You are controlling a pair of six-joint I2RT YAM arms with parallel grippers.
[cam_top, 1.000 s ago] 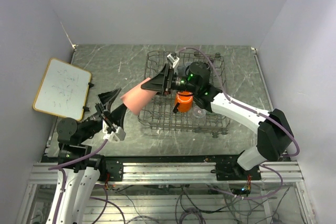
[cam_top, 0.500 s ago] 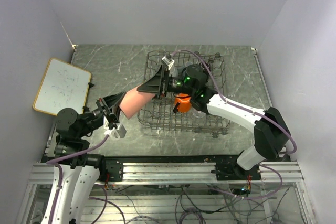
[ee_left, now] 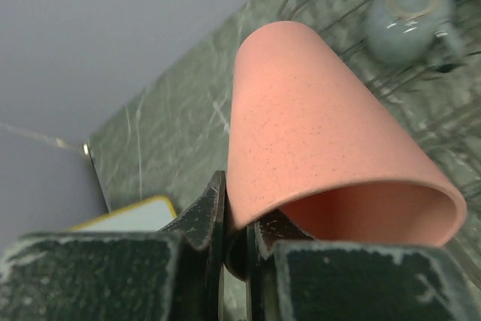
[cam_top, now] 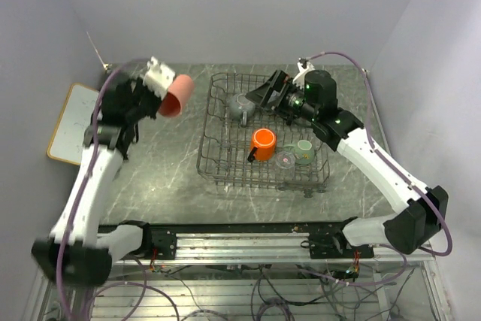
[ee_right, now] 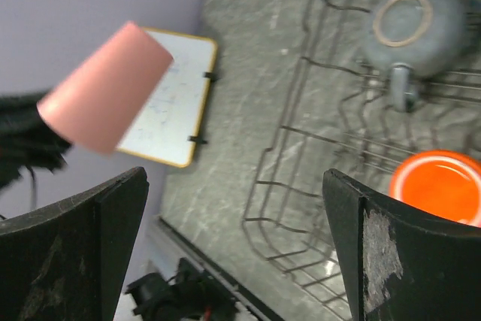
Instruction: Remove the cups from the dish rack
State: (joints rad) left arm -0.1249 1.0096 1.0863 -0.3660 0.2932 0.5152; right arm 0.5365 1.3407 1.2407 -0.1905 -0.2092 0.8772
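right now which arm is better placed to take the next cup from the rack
Probably right. The right gripper is open and empty over the dish rack, near the grey mug. The left gripper is shut on the pink tumbler, over the table.

From where I stand I count five cups in all: one pink tumbler at the upper left of the overhead frame, and four more near the middle. Those four are one grey mug, one orange mug, one clear glass and one mint-green mug. Whether the arm at the upper right hides more, I can't tell. There is one wire dish rack at the centre and one white board at the left edge. There are two robot arms, the left arm and the right arm, and one grey marbled table.
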